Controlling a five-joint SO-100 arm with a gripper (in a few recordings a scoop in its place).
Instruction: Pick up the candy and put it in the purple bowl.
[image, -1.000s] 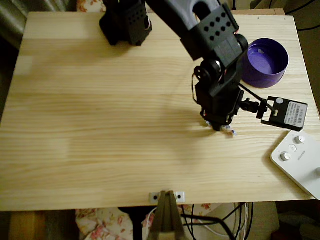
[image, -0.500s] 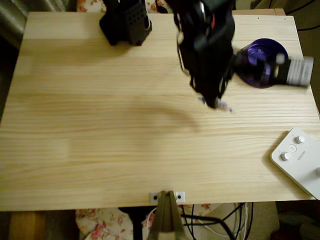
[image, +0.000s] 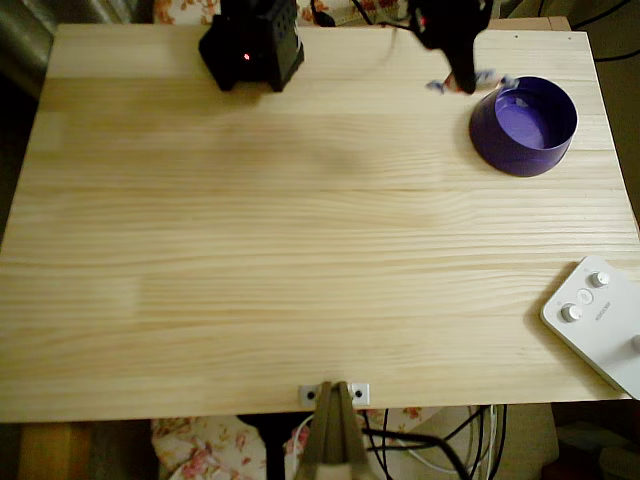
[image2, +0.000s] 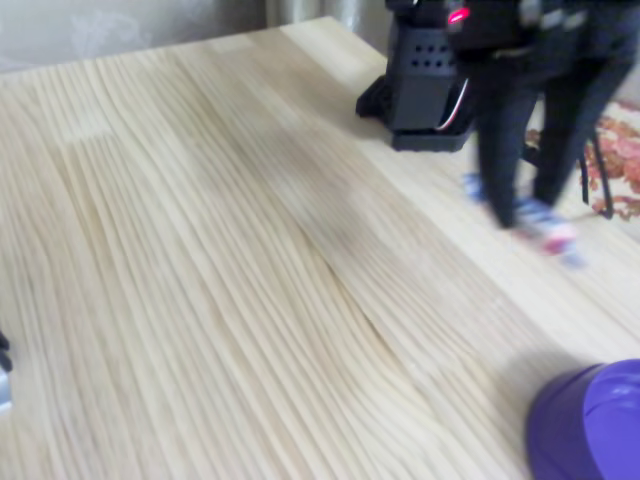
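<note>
My black gripper (image: 462, 80) hangs in the air near the table's far edge, just left of the purple bowl (image: 525, 125), and is blurred by motion. It is shut on the candy (image: 486, 77), whose twisted bluish ends stick out on both sides of the fingers. In the fixed view the gripper (image2: 530, 212) points down with the pinkish candy (image2: 553, 237) at its tips, above the wood and right beside the purple bowl (image2: 590, 425) at the upper right. The bowl stands upright and looks empty.
The arm's black base (image: 250, 45) stands at the far edge of the wooden table (image: 250, 250). A white device with round buttons (image: 595, 315) lies at the near right corner. A metal bracket (image: 335, 393) is fixed to the near edge.
The gripper has lifted the candy off the table's right middle. It has swung toward the far edge, ending just left of the bowl. The wrist camera has left the overhead view.
</note>
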